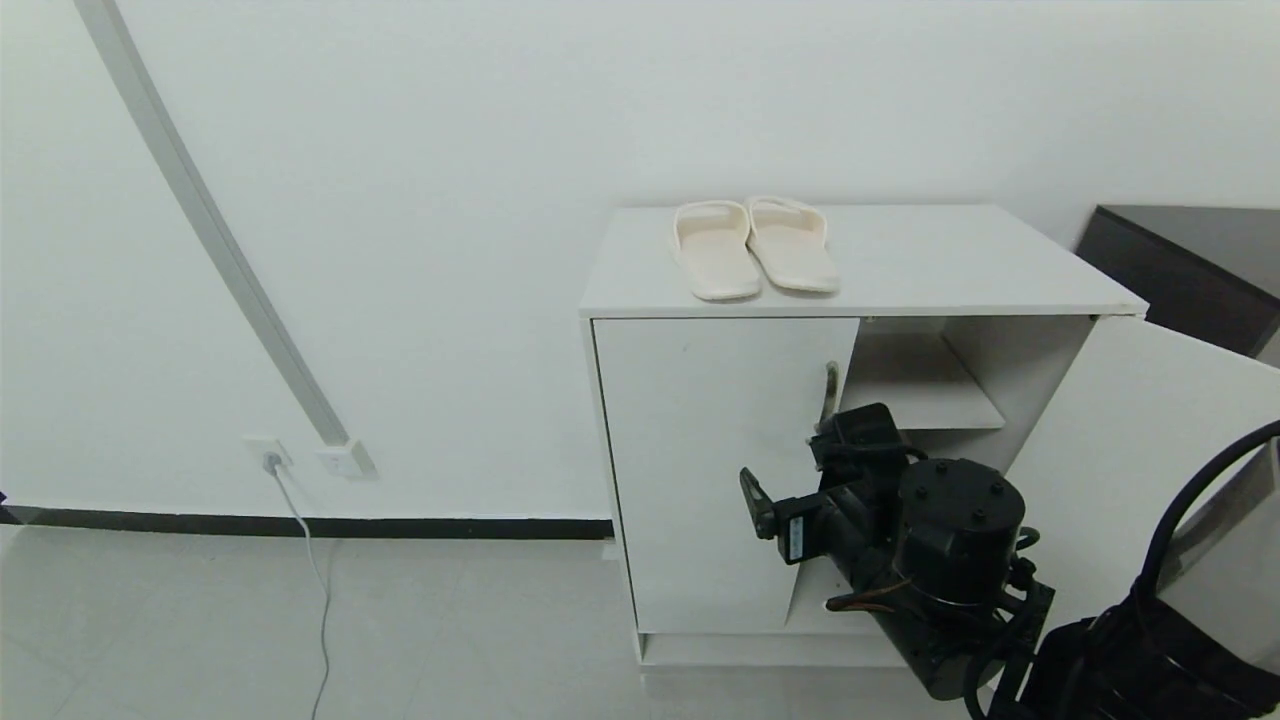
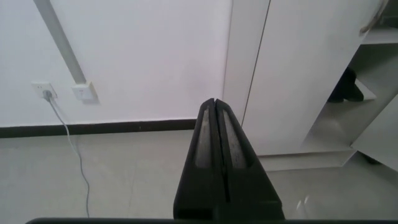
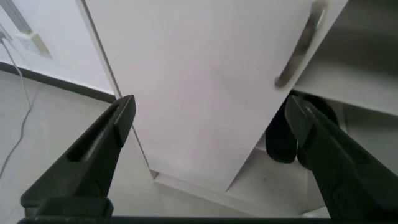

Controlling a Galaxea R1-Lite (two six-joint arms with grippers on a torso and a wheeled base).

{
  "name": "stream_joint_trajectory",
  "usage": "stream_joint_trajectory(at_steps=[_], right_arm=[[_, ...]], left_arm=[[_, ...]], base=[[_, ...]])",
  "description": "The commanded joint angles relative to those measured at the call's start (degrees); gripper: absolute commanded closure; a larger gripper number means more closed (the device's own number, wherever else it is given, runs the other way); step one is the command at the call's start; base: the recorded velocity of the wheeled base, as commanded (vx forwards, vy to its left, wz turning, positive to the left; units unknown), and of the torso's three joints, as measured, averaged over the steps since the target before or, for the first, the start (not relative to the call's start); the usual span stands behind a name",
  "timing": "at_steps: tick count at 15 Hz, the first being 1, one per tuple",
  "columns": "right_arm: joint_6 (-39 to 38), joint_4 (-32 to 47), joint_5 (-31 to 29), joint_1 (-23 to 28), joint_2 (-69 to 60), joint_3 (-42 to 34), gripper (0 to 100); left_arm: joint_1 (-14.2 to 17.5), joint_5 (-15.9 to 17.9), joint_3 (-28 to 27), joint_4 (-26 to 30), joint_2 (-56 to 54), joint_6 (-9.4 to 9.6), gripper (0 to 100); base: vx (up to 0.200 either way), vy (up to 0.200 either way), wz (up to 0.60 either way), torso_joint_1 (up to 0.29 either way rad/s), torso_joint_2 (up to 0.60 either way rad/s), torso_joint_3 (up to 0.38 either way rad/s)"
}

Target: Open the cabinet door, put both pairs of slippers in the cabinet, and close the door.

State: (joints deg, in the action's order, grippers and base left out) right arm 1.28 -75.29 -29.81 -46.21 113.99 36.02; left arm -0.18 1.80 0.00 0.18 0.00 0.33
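A cream pair of slippers [image 1: 752,245] lies side by side on top of the white cabinet [image 1: 950,265]. The cabinet's left door [image 1: 715,460] is closed, with its handle [image 1: 830,390] [image 3: 301,46] at the inner edge. Its right door [image 1: 1130,450] is swung open. A dark pair of slippers [image 3: 280,137] [image 2: 345,87] sits on the lower shelf inside. My right gripper [image 1: 790,485] [image 3: 208,106] is open in front of the closed left door, level with its lower half. My left gripper [image 2: 214,124] is shut on nothing, low over the floor to the left of the cabinet.
A middle shelf [image 1: 920,390] shows inside the open side. A wall outlet with a cable [image 1: 268,460] [image 2: 43,92] hanging to the floor is at the left, under a slanted conduit [image 1: 200,210]. A dark piece of furniture [image 1: 1190,265] stands to the right of the cabinet.
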Motion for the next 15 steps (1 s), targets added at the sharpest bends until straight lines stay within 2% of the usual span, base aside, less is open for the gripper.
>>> stream_joint_trajectory(at_steps=[1,15], right_arm=[[0.0,0.0,0.0,0.0,0.2,0.0,0],[1.4,-0.9,0.3,0.2,-0.4,0.2,0]], left_arm=[[0.0,0.0,0.0,0.0,0.1,0.02,100],[0.0,0.2,0.0,0.0,0.1,0.2,100]], base=[[0.0,0.0,0.0,0.198,-0.51,-0.31],[0.0,0.0,0.0,0.231,-0.54,-0.31]])
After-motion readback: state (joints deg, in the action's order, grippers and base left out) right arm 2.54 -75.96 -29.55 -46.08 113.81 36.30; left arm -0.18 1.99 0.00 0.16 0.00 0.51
